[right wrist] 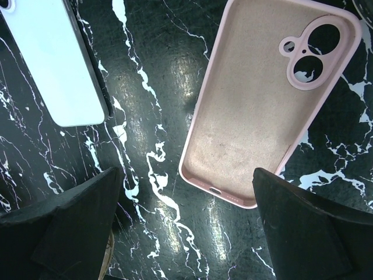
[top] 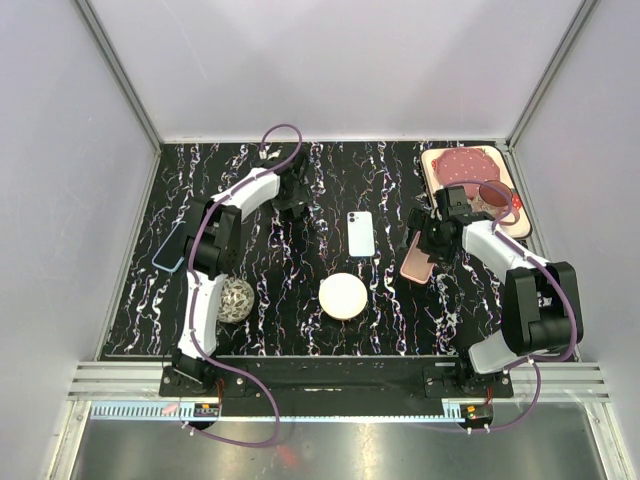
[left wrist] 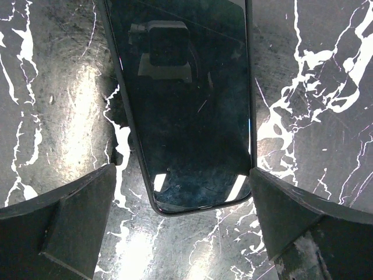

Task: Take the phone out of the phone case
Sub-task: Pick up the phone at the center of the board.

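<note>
Marble table: pink case empty, pale phone near it, so task likely done. Right gripper jaws apart above case, released; left gripper jaws apart astride dark screen, possibly another phone.

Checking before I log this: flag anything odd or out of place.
Nothing stands out. The pink phone case lies empty, inside up, with the pale phone flat beside it, apart; nothing spilled or damaged.
</note>
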Robot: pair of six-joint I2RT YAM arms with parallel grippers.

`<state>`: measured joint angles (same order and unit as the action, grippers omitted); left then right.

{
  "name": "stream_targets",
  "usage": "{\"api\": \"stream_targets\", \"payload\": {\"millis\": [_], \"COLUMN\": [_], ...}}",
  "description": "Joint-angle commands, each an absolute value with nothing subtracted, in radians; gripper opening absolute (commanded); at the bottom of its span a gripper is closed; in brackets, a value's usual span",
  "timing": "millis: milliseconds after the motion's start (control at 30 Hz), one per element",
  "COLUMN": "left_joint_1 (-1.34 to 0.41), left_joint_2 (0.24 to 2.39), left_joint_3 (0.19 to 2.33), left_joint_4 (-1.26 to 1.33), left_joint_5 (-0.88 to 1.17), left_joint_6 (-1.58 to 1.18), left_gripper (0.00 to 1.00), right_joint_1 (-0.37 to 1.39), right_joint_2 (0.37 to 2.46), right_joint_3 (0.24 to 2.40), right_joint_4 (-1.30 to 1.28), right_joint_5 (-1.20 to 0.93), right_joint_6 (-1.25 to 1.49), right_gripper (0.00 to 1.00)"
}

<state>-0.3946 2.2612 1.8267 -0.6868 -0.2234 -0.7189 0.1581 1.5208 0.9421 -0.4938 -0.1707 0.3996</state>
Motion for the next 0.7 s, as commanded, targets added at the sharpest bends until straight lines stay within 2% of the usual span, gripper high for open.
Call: {"api": "stream_targets", "payload": {"millis": [0, 233, 667], "left_joint_1": [-0.394, -0.394, -0.406], "left_joint_2": [2.215, 2.155, 2.267], "left_joint_3": [1.829, 1.776, 1.867], "left_joint_4": [-0.652, -0.609, -0.673], "left_joint_5": [-0.207, -0.210, -0.229], "left_joint_6": [-0.749, -0.770, -0.801], "left_gripper": [0.99, 0.99, 0.99], "right_joint_1": [0.167, 0.167, 0.170], "right_joint_2": [1.526, 1.536, 1.542], "right_joint_3": [0.965, 0.954, 0.948], "right_joint_4": [-0.471, -0.462, -0.457], "right_joint_5": [-0.189, -0.199, -0.207], "right_joint_6": [0.383, 0.374, 0.373], "right_gripper": [1.00, 1.00, 1.00]}}
